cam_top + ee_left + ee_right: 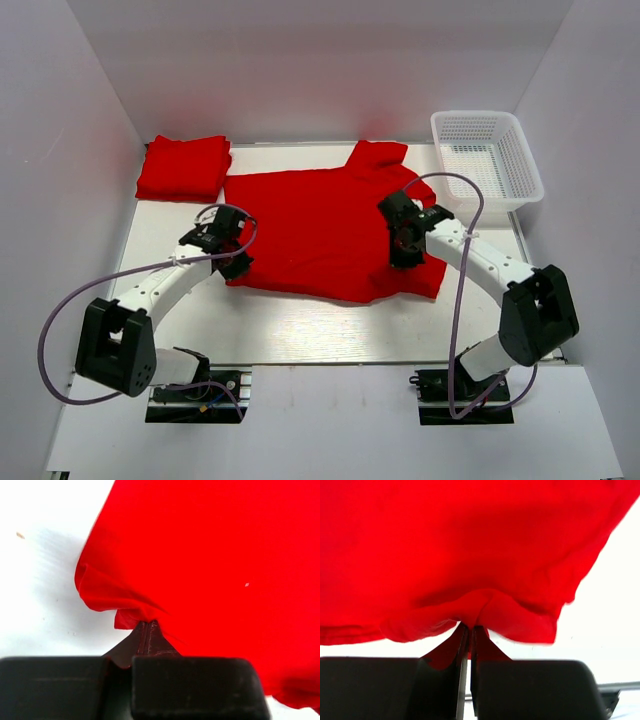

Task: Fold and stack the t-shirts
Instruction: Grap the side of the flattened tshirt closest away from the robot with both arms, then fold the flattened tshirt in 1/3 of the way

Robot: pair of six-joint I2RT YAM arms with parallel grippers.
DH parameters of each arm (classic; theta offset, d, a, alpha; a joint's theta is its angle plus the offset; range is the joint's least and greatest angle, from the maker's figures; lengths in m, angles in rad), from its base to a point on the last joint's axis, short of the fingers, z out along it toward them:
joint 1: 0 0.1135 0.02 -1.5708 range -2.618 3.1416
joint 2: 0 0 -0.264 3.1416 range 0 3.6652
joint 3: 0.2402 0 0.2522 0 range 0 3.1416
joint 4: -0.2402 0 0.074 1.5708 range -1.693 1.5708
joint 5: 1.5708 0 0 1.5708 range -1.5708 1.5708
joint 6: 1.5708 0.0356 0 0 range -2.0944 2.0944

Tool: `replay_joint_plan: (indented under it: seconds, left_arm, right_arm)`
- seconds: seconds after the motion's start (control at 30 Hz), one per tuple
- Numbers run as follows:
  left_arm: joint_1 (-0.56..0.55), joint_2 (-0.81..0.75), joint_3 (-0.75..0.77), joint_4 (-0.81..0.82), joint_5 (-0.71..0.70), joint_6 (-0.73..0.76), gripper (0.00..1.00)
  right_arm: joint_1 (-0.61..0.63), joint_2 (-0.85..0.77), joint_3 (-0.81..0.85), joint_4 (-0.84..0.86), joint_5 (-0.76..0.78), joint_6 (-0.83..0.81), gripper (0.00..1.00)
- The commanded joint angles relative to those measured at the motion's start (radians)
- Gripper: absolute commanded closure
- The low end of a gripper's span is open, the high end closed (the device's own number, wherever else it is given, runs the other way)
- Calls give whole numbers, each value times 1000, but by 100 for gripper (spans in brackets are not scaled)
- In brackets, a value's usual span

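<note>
The white table fills the space between white walls, with both arms bolted at its near edge.

The spread shirt, bright red, lies across the middle of the table. Its body is mostly flat and one sleeve points toward the far wall, right of centre. Its near edge runs unevenly from left to right.

The left arm reaches from the near left to the shirt's left near corner. The right arm reaches from the near right to the shirt's right side, near the near edge.

The basket, white mesh, stands at the far right, just beside the spread shirt's sleeve.

The folded shirt, also red, lies at the far left corner, its right edge close to the spread shirt.

The left gripper is clenched on a bunched fold of the spread shirt's edge, and the cloth puckers up from the table where it is pinched.

The right gripper is likewise clamped on a gathered bit of that shirt's hem, which hangs in a small drape on both sides of the tips.
</note>
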Motion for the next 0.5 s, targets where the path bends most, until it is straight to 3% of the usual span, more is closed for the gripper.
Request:
replay_joint_plan:
  seconds: [0.0,0.47]
  left_arm:
    - [14,11,44,10,-46,8,100]
    - [45,137,184,90,-39,126,100]
  right_arm:
    - [-21,27,96,55,28,-85,100]
    - [-93,87,176,114,24,-157,100]
